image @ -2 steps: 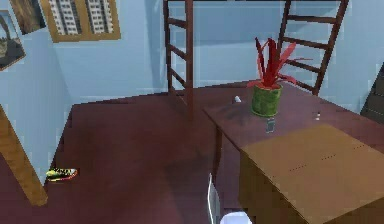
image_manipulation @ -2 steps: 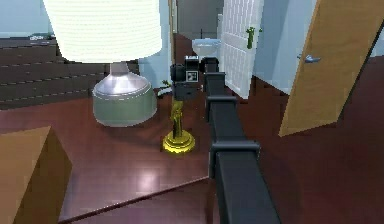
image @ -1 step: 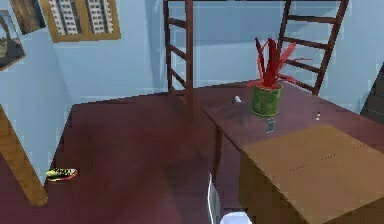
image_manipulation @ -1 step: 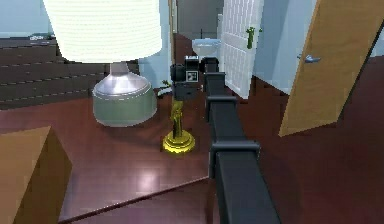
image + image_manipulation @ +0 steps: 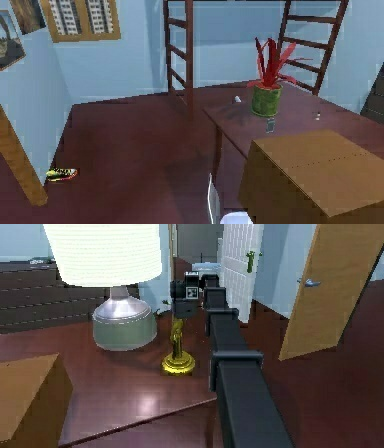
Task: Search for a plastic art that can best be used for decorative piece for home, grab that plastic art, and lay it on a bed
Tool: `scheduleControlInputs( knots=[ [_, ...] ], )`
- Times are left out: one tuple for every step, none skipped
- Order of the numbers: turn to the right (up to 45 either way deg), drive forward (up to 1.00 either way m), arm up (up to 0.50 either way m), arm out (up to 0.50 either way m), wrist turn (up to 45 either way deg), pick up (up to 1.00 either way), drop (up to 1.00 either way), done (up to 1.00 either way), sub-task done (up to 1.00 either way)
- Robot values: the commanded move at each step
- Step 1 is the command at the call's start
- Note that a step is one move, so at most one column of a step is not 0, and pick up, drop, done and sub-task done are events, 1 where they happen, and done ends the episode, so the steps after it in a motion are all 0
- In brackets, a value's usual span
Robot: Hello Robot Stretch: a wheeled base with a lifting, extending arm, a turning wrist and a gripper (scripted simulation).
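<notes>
Open maroon floor spreads across the forward view's left and middle, back to the blue walls, with one small bright thing lying on it near the left wall. Two ladder-like wooden frames stand against the far wall. The dark tabletop fills the right, its near left edge running diagonally down the view. On it stand a red-leaved plant in a green pot and, closest, a cardboard box that blocks the lower right corner.

In the arm side view the arm reaches out over the tabletop's edge, with bare floor to its right as far as a brown door standing ajar and a white door beyond it. The gold figurine stands upright on the tabletop, just left of the arm and beside the lamp. The jaws sit directly above it in the picture. I cannot tell whether they grasp anything.
</notes>
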Motion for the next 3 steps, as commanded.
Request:
scheduleControlInputs(
  knots=[
    [0.0,0.00,0.00,0.00,-45.0,0.00,0.00,0.00,0.00],
    [0.0,0.00,0.00,0.00,-45.0,0.00,0.00,0.00,0.00],
    [0.0,0.00,0.00,0.00,-27.0,0.00,0.00,0.00,0.00]
  ],
)
